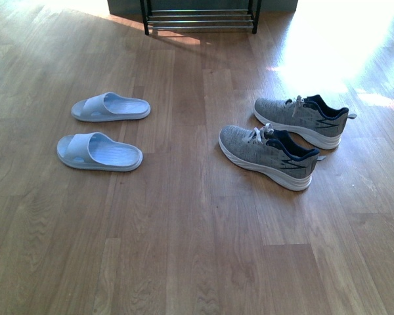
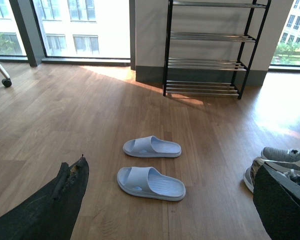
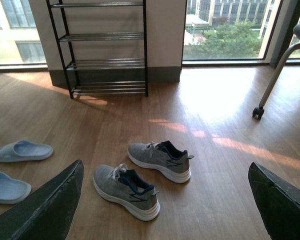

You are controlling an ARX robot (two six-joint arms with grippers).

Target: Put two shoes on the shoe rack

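Plainly, both sneakers (image 3: 125,191) lie on the floor ahead of the right gripper (image 3: 166,165), which is spread wide. Left gripper (image 2: 170,165) gapes too, further left.

Wooden floor (image 1: 184,262): a wide bare lane is running between the pale slides (image 1: 100,151) on the left and the nearer shoe (image 1: 268,155) and farther shoe (image 1: 302,118) on the right, reaching the shoe rack (image 1: 200,20), whose tiers are standing open-fronted. A chair leg (image 3: 272,80) is standing well right of it.

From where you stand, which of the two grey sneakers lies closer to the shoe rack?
The rear sneaker, further right; the other sneaker lies nearer me, farther from the rack.
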